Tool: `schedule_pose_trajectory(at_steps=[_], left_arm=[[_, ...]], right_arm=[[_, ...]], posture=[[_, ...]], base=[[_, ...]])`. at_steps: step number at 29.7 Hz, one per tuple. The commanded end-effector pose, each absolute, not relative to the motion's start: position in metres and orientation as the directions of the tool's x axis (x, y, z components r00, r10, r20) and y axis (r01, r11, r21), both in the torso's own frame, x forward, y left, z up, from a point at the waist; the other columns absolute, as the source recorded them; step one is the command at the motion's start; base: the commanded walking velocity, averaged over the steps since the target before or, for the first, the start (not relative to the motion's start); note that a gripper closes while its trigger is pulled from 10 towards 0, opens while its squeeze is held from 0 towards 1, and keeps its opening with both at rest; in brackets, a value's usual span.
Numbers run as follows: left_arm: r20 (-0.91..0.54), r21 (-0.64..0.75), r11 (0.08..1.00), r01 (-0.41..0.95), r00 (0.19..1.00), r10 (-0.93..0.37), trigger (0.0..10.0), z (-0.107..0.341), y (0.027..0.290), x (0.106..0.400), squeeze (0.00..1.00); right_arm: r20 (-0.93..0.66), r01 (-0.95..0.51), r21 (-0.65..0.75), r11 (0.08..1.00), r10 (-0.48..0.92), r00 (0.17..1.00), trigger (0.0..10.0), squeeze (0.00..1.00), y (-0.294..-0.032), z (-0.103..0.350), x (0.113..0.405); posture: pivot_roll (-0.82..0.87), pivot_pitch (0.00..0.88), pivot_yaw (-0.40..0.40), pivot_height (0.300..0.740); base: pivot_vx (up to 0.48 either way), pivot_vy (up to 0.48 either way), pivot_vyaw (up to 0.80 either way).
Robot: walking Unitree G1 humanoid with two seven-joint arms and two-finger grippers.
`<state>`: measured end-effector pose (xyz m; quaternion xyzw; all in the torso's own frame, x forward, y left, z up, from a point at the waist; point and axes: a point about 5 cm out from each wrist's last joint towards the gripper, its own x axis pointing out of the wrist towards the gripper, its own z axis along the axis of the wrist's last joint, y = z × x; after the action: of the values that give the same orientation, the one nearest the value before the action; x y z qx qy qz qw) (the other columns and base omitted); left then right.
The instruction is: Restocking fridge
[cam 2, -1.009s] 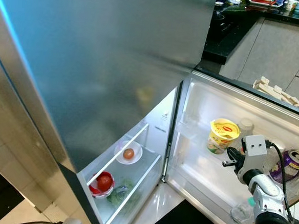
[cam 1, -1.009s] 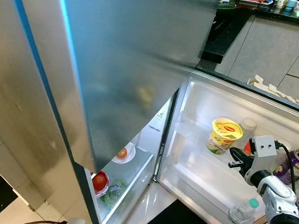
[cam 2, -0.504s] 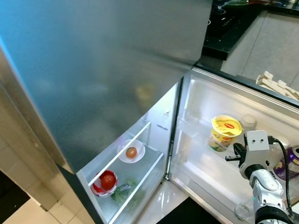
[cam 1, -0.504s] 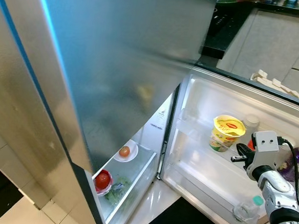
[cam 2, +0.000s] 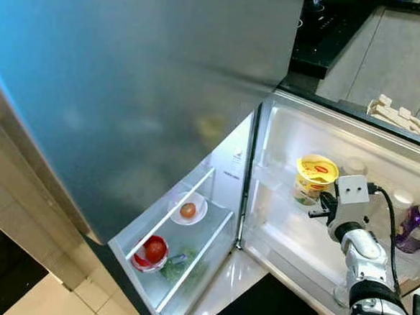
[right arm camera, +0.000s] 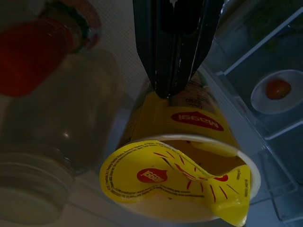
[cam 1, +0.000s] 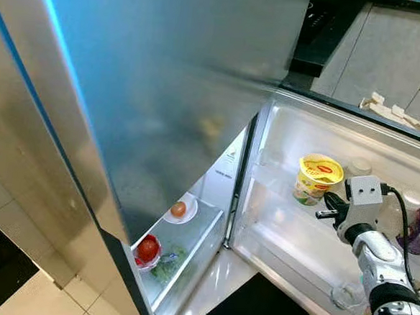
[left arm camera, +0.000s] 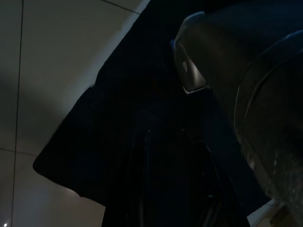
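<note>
- Yellow noodle cup (cam 1: 316, 179) stands upright on the open fridge door's upper shelf (cam 1: 280, 191), lid peeled partly back.
- Right gripper (cam 1: 321, 213) hovers just beside the cup's side, its black fingers (right arm camera: 173, 47) pressed together, holding nothing.
- Left arm hangs idle; its jaws' state cannot be told.

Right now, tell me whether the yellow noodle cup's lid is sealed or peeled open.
Peeled open. On the cup in the door shelf, the foil lid curls up off the rim, baring the inside. The right hand sits beside it.
</note>
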<state>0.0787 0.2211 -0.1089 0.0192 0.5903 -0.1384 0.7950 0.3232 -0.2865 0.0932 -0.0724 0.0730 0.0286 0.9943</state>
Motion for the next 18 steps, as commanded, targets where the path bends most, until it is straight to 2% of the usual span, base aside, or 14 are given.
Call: schedule_pose_trajectory(at_steps=[1, 18], left_arm=[[-0.951, -0.104, 0.961, 0.257, 0.257, -0.172, 10.0, -0.107, 0.234, 0.076, 0.00], [-0.950, -0.101, 0.960, 0.260, 0.263, -0.171, 10.0, -0.106, 0.235, 0.077, 0.00]], right_arm=[[-0.172, -0.082, -0.132, 0.988, 0.058, 0.983, 10.0, 0.00, -0.281, 0.087, 0.323], [-0.155, -0.118, -0.113, 0.987, 0.099, 0.983, 10.0, 0.00, -0.265, 0.091, 0.333]], posture=[[0.09, 0.068, 0.047, 0.740], [0.09, 0.064, 0.048, 0.740]], base=[[0.000, 0.000, 0.00], [0.000, 0.000, 0.00]])
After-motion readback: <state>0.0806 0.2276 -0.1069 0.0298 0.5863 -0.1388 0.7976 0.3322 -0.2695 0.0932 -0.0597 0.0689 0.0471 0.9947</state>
